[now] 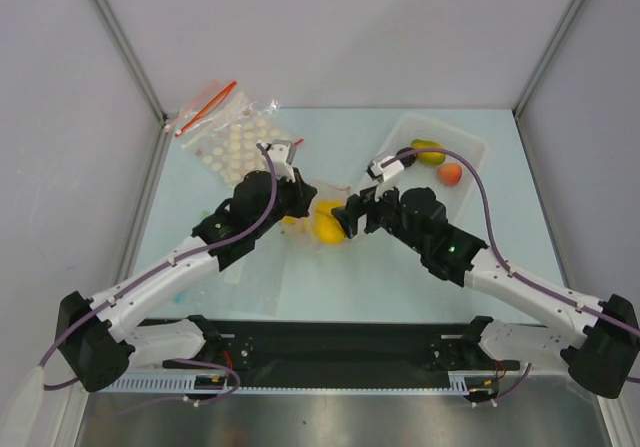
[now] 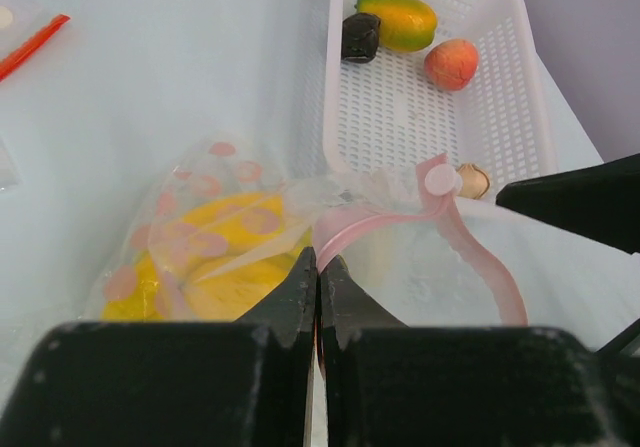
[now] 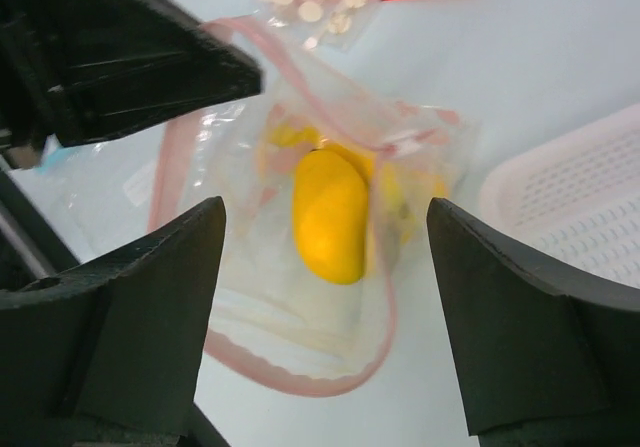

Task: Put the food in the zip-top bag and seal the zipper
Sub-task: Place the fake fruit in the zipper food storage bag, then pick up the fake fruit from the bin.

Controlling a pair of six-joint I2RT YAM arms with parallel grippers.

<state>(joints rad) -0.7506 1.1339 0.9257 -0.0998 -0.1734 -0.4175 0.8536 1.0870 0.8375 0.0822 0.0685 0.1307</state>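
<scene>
The zip-top bag (image 2: pixel 200 247) lies on the table with the yellow banana bunch (image 3: pixel 330 222) inside it. My left gripper (image 2: pixel 318 262) is shut on the bag's mouth edge, where the pink zipper (image 2: pixel 480 257) curves away in an open loop. My right gripper (image 3: pixel 325 204) hangs open just above the bag's mouth, nothing between its fingers. In the white basket (image 2: pixel 520 117) lie the green-yellow mango (image 2: pixel 398 19), the orange-red peach (image 2: pixel 451 63), a dark purple piece (image 2: pixel 360 37) and a small beige piece (image 2: pixel 472 179). From above, both grippers meet over the bag (image 1: pixel 318 229).
A second clear bag of cream discs (image 1: pixel 240 147) with a red strip (image 1: pixel 208 107) lies at the back left. The basket (image 1: pixel 470 152) stands at the back right, close behind the right arm. Grey walls close the table on three sides.
</scene>
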